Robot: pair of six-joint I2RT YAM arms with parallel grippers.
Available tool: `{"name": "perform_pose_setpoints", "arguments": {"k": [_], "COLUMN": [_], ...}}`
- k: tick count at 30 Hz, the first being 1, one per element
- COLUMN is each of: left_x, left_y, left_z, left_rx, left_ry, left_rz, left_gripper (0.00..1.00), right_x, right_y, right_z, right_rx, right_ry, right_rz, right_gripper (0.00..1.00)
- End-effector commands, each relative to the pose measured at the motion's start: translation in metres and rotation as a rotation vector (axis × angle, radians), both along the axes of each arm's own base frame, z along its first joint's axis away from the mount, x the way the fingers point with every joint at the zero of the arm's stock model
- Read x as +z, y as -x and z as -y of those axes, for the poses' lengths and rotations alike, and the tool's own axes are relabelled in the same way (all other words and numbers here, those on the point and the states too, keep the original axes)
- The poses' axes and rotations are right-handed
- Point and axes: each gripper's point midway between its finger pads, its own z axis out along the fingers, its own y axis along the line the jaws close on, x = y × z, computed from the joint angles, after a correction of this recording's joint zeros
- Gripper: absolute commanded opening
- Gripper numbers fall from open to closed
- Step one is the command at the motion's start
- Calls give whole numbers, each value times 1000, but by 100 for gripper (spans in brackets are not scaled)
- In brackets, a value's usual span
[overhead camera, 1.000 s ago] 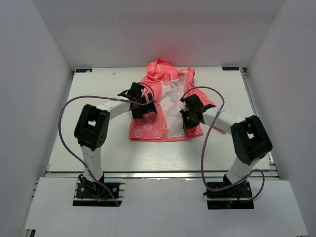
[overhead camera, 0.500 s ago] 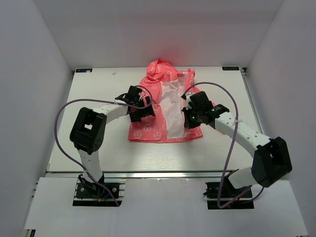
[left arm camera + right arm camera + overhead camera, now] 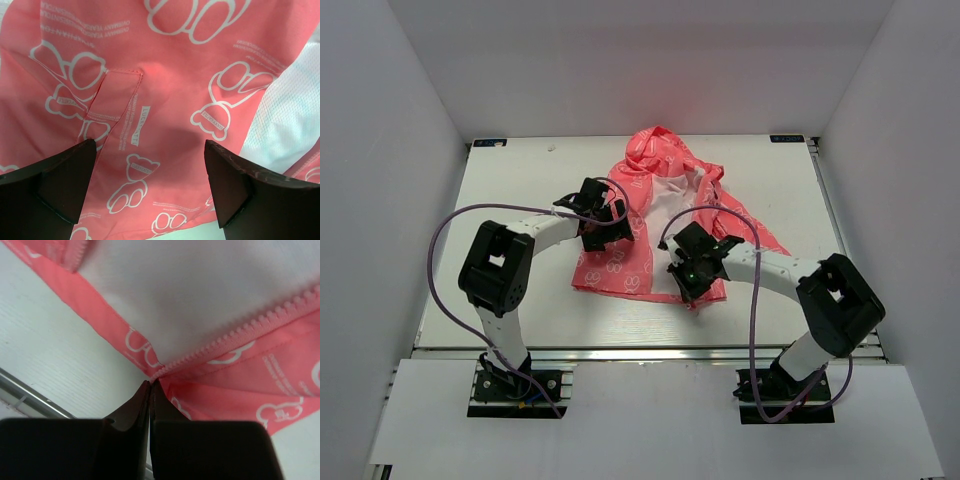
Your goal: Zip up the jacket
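Observation:
The coral-pink jacket with white print lies open on the table, hood at the far end and white lining showing down the middle. My left gripper is open and hovers low over the jacket's left front panel; its fingers straddle bare fabric near a pocket flap. My right gripper is shut on the bottom end of the right front's zipper edge. Pink zipper teeth run up and away from its fingertips. The right panel is pulled towards the middle.
The white table is walled in by white panels on the left, right and far sides. A metal rail runs along the near edge. Purple cables loop beside each arm. The right sleeve trails out to the right.
My right gripper has moved left and nearer, dragging the jacket's right front edge over the lining. The hood and sleeve have shifted with it. The left gripper has barely moved.

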Motion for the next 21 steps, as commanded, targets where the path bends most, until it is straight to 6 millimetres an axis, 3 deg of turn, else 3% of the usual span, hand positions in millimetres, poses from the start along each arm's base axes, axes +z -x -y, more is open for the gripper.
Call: {"name": "perform_pose_setpoints", "arguments": {"k": [1,3,7,10,14,21], "left_x": [18,19,20,22,25,31], "left_y": [3,2,5,7,9,14], "left_z": [1,1,0,-1,0,1], "left_rx": [1,3,-2,-8,-18,-33], "left_ry": [14,11,9,8,11,26], "left_rz": [34,35,35,34,36,41], "left_gripper": [98,98,98,98,98,98], "right_x": [2,-3,1,16,33,34], "right_y": [8,14,13,13,15,-5], "right_z": [-21,-18,-11,-13,-11,7], "right_rx": [95,97,64,64,56,-77], "right_ry": [-79,-68,-40,-71,-95,-8], "right_rz": [-2,-20,-6,16,42,135], "right_gripper": [0,0,33,49,56,59]}}
